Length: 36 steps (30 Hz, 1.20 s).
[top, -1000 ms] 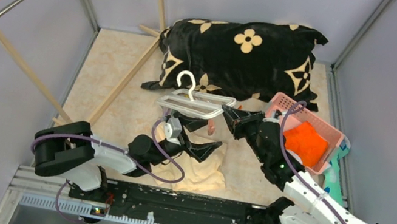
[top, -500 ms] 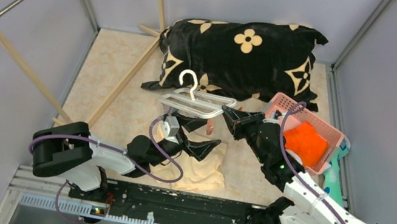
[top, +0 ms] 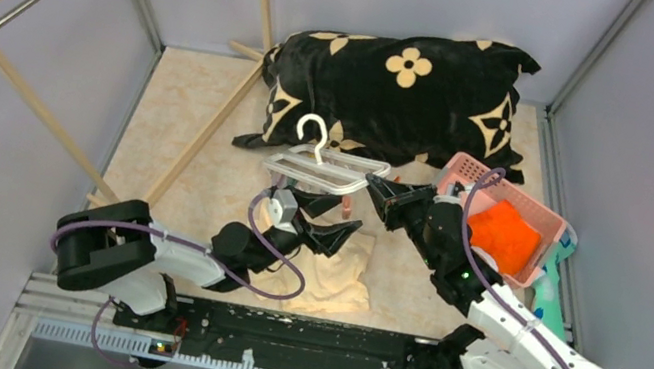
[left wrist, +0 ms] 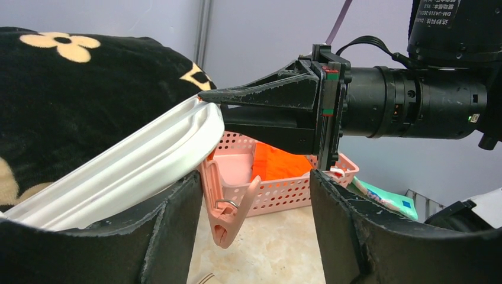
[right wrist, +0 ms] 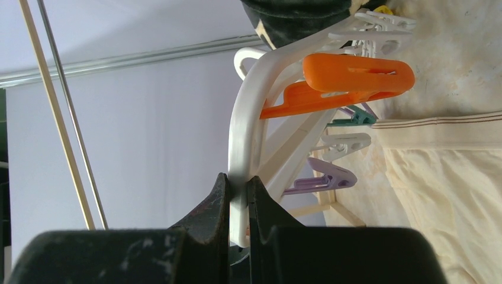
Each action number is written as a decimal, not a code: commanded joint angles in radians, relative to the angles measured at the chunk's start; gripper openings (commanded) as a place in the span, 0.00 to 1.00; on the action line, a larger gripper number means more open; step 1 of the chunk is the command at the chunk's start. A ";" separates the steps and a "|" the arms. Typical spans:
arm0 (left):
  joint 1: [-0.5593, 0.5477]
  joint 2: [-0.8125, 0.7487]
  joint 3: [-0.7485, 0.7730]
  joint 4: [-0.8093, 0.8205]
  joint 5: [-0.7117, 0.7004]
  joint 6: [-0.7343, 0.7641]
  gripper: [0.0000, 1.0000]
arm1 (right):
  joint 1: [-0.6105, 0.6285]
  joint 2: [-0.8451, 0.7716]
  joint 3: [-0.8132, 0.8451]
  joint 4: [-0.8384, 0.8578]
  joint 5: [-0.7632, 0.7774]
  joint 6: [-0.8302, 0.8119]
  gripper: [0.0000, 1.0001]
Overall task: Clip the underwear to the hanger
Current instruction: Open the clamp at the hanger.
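The right tool (right wrist: 238, 192) clamps the hanger (top: 325, 172) rim. The left tool (left wrist: 254, 195), jaws wide, faces a hanging pink clip (left wrist: 229, 216) at 12 o'clock. The underwear (top: 336, 283) lies at its 6 o'clock.

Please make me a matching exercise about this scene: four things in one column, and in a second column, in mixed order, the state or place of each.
Column one
1. left gripper
2. right gripper
3. underwear
4. pink basket

Column two
A. holds an orange cloth
B. shut on the frame of the white hanger
C. lies on the table
D. open, with a pink clip hanging in front of it

Pairs: 1-D, 2-B, 3-C, 4-A
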 commanded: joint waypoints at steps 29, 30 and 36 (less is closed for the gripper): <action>0.017 0.012 0.075 0.243 -0.084 0.077 0.82 | 0.011 -0.019 -0.017 0.007 -0.080 -0.024 0.00; 0.017 0.013 0.076 0.244 -0.085 0.077 0.81 | 0.011 -0.019 -0.018 0.006 -0.081 -0.023 0.00; 0.020 0.020 0.083 0.251 -0.080 0.078 0.73 | 0.011 -0.022 -0.021 0.005 -0.081 -0.020 0.00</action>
